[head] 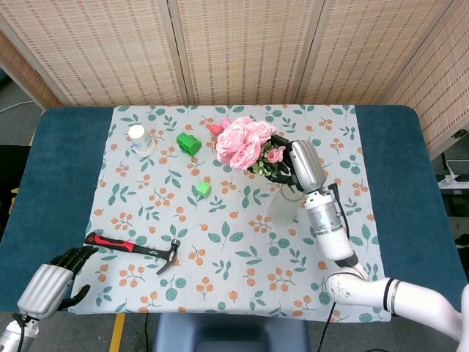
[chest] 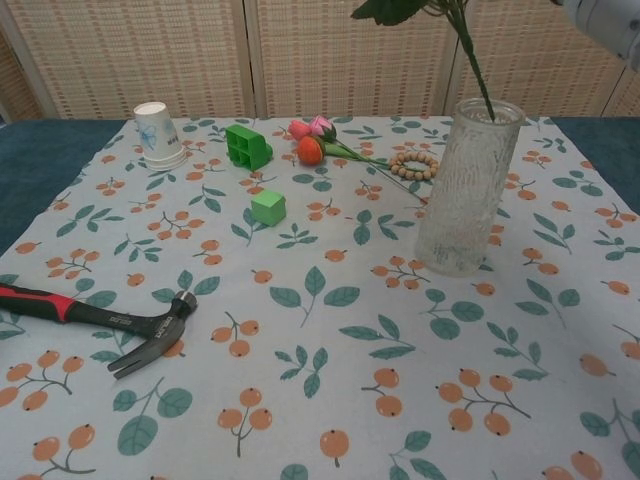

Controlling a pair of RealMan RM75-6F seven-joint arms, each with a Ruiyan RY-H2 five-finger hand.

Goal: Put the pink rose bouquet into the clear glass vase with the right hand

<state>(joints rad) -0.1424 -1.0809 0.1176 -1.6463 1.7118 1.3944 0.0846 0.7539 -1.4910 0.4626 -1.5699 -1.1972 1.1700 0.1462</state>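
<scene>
My right hand (head: 299,166) holds the pink rose bouquet (head: 242,142) above the clear glass vase (chest: 467,187). In the chest view the green stem (chest: 471,65) slants down from upper left, and its tip sits at the vase's mouth. In the head view the vase (head: 282,208) stands just below the hand, partly hidden by it and by the leaves. A bit of the right arm (chest: 610,18) shows at the chest view's top right corner. My left hand (head: 53,282) hangs at the table's near left edge, fingers curled and holding nothing.
On the floral cloth (head: 234,242) lie a red-handled hammer (chest: 95,319), a small green cube (chest: 268,207), a green block (chest: 247,146), tulip flowers (chest: 316,139), a bead bracelet (chest: 413,164) and an upturned paper cup (chest: 157,133).
</scene>
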